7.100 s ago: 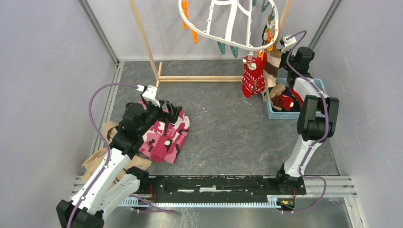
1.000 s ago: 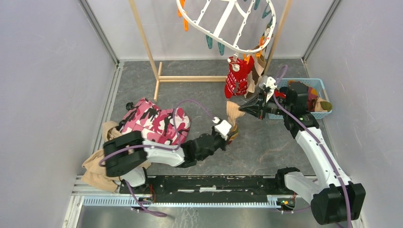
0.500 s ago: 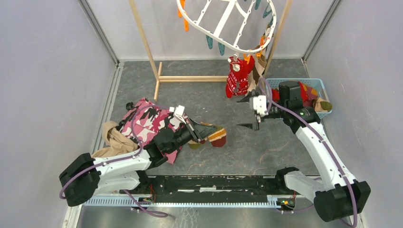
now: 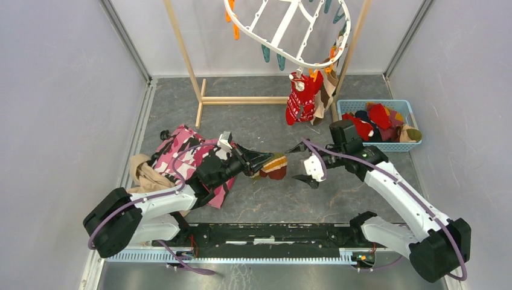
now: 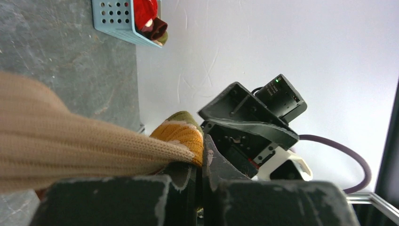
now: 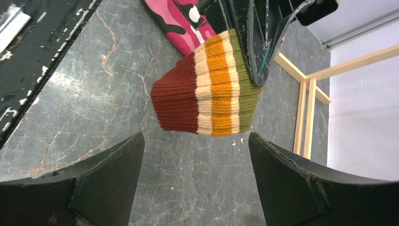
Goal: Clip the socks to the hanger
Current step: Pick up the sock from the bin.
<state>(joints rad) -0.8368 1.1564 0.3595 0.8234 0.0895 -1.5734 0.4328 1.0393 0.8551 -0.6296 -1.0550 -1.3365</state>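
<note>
Field notes, remote station.

- Tabletop [image 4: 338,199]: the white oval hanger [image 4: 284,37] hangs tilted over its far side, off the wooden pole rack [image 4: 184,57].
- Pink camouflage cloth [image 4: 192,152] lies well below the hanger, to the left.
- Blue basket [image 4: 346,107] sits below the hanger's right end, with loose socks [image 4: 379,116] heaped in it.
- One red patterned sock [image 4: 300,99] is clipped at the hanger's near rim.
- Striped sock [image 6: 207,96], well below the hanger and mid-tabletop, is held off the surface.
- Left claw [image 5: 201,175] is pinched on its tan end.
- The banded end (green, orange, cream, rust) sticks out free.
- Right claw [image 4: 295,164] has its jaws spread wide and holds nothing.

Key relation, as I judge it: the sock's long axis runs down from left claw, not towards right claw. The free rust end points down towards the table. The right arm is also the one nearer the hanger.
</note>
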